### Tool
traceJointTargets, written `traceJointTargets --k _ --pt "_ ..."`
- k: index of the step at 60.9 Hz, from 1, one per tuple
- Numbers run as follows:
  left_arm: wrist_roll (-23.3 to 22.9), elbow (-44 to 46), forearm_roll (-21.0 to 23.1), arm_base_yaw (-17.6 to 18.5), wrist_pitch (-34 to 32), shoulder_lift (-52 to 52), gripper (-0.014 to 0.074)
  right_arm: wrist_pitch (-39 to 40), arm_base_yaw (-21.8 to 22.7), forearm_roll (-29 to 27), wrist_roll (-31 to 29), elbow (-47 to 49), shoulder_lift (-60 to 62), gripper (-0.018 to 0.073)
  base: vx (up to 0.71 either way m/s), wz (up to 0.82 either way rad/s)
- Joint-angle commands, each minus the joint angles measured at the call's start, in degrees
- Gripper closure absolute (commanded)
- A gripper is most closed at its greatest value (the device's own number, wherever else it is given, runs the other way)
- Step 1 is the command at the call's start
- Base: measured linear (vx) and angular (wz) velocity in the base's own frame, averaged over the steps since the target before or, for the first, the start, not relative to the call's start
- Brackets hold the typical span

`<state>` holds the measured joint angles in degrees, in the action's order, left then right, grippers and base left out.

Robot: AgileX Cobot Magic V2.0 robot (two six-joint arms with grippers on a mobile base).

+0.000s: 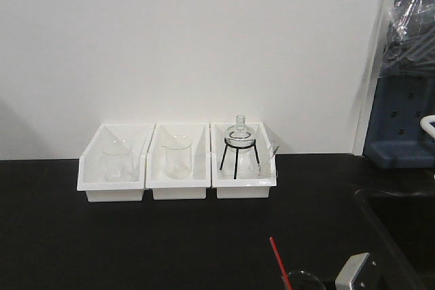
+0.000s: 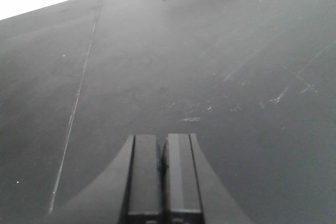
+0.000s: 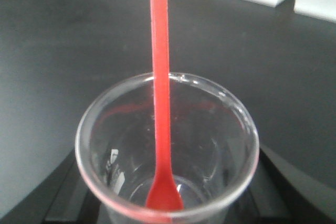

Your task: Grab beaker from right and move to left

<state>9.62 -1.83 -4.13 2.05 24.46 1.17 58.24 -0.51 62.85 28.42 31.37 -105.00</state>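
Fingers (image 2: 164, 179) of the left arm sit pressed together over the bare black counter (image 2: 210, 77), holding nothing. Right fingers (image 3: 294, 182) flank one beaker (image 3: 168, 145) holding one red stick (image 3: 159, 51); whether they grip it I cannot tell. Three white bins (image 1: 179, 191) line the wall.

Three white bins (image 1: 178, 191) sit side by side against the white wall (image 1: 190, 39) on the black countertop (image 1: 136, 242). The right one holds a round flask (image 1: 240, 136) perched on a black tripod stand (image 1: 239, 155). Far right, a blue rack (image 1: 401, 120) under crumpled clear plastic (image 1: 411, 25).
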Motion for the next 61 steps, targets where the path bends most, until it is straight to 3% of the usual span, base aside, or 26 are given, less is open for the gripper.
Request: traceJointTargets --k 1,18,38,48,61 --pt "-0.06 -1.06 -0.01 0.36 -4.39 0.36 0.0603 5.41 0.08 -2.16 -3.18 1.21 0.03 0.0560 0.00 0.00" --pt "-0.06 -1.06 -0.01 0.36 -4.39 0.36 0.0603 5.35 0.08 -3.99 -10.03 1.21 -4.43 0.0560 0.00 0.00" --pt "-0.06 -1.06 -0.01 0.36 -4.39 0.36 0.0603 3.88 0.13 -5.48 -10.16 1.21 -6.24 0.0524 0.00 0.00" --pt "-0.06 -1.06 -0.01 0.36 -4.39 0.36 0.0603 2.38 0.13 -5.39 -10.16 1.21 -6.24 0.0394 0.00 0.00" --pt "-0.06 -1.06 -0.01 0.36 -4.39 0.36 0.0603 2.38 0.13 -5.33 -10.22 1.21 -6.24 0.0083 0.00 0.00"
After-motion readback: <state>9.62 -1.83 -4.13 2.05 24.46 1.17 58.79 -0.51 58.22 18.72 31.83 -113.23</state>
